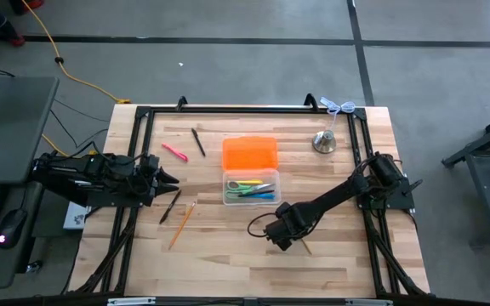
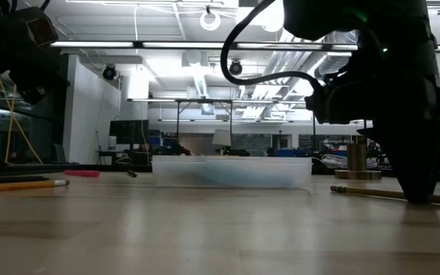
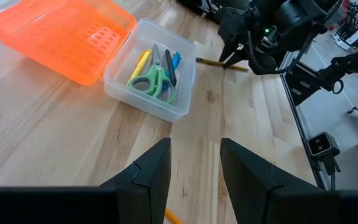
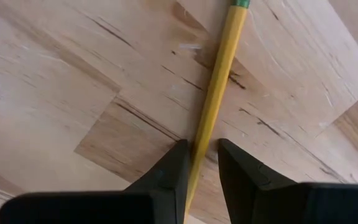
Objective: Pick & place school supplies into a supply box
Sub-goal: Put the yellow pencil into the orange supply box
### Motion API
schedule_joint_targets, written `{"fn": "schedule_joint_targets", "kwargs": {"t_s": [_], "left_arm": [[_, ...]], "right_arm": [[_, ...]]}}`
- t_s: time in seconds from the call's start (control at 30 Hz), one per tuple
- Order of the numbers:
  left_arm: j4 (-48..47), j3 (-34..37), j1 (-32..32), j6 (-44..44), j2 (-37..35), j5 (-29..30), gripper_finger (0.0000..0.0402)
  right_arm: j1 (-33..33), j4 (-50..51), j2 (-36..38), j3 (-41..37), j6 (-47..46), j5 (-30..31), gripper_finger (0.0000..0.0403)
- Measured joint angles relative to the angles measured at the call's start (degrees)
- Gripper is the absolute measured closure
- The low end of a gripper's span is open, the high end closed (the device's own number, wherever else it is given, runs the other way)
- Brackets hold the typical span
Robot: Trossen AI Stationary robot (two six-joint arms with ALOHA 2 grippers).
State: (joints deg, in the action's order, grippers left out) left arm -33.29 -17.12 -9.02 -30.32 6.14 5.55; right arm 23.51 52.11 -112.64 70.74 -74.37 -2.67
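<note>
Just in front of the supply box, the right gripper was lowered to the table, fingers narrowed around a yellow pencil; contact with its sides could not be confirmed. The pencil was seen flat on the wood, not lifted. Inside the box, green-handled scissors, a yellow pen and a blue pen were seen, with the orange lid folded open behind. Left of the box, the left gripper was held off the table, fingers parted and empty. Near it, a wooden pencil, a dark pen, a pink pen and a black pen were left on the table. A silver bell-shaped object was noted right of the lid.
</note>
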Motion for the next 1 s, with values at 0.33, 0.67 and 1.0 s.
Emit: {"fn": "schedule_joint_targets", "kwargs": {"t_s": [0.33,0.67,1.0], "left_arm": [[-0.2,0.0,0.0,0.0,0.0,0.1,0.0231],[-0.3,0.0,0.0,0.0,0.0,0.1,0.0231],[-0.4,0.0,0.0,0.0,0.0,0.1,0.0231]], "right_arm": [[0.0,-0.2,-0.1,0.0,-0.1,0.3,0.0375],[0.0,0.5,-0.2,0.0,-0.1,0.0,0.0393],[-0.2,2.7,3.4,-0.4,-0.8,-0.7,0.0398]]}}
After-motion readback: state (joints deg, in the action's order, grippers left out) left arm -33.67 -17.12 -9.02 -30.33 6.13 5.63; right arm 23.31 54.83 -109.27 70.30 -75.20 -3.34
